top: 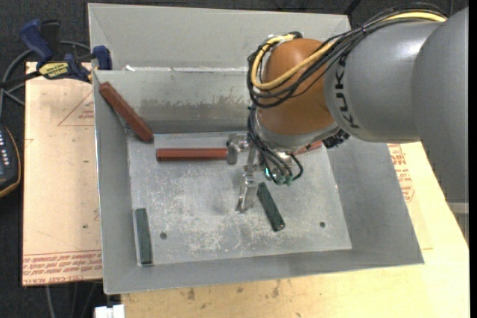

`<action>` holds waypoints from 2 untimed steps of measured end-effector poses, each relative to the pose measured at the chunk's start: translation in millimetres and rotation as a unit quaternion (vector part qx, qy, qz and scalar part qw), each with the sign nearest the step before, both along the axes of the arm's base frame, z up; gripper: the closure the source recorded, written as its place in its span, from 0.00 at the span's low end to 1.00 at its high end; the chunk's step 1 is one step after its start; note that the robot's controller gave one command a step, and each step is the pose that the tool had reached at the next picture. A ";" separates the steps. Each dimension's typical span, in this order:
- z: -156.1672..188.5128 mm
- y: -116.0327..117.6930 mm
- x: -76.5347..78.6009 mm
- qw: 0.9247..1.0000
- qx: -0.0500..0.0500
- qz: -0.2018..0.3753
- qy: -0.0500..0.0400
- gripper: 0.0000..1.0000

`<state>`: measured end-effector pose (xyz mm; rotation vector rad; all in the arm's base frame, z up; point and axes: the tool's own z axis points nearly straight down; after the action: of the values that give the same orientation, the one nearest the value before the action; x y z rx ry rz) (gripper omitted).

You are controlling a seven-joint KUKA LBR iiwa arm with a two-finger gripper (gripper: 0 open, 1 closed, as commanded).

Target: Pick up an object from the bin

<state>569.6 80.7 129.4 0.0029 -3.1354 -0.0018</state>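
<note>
My gripper (244, 194) hangs below the arm's orange cover, low over the middle of the bin floor. A short dark green bar (270, 206) lies slanted just to its right, very close to it or touching. A reddish-brown bar (191, 154) lies flat to its upper left, its right end near the gripper's metal parts. I see nothing held in the gripper.
A second reddish-brown bar (125, 112) leans in the bin's far left corner against the wall. Another dark green bar (142, 236) lies along the left wall near the front. The bulky arm covers the bin's right rear part.
</note>
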 end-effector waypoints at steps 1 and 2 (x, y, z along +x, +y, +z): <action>-61.0 64.2 57.1 0.998 0.001 0.068 -0.005 0.00; -57.3 62.3 57.7 0.998 0.001 0.066 -0.005 1.00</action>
<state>627.3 143.0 72.1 0.2120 -3.1387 -0.0047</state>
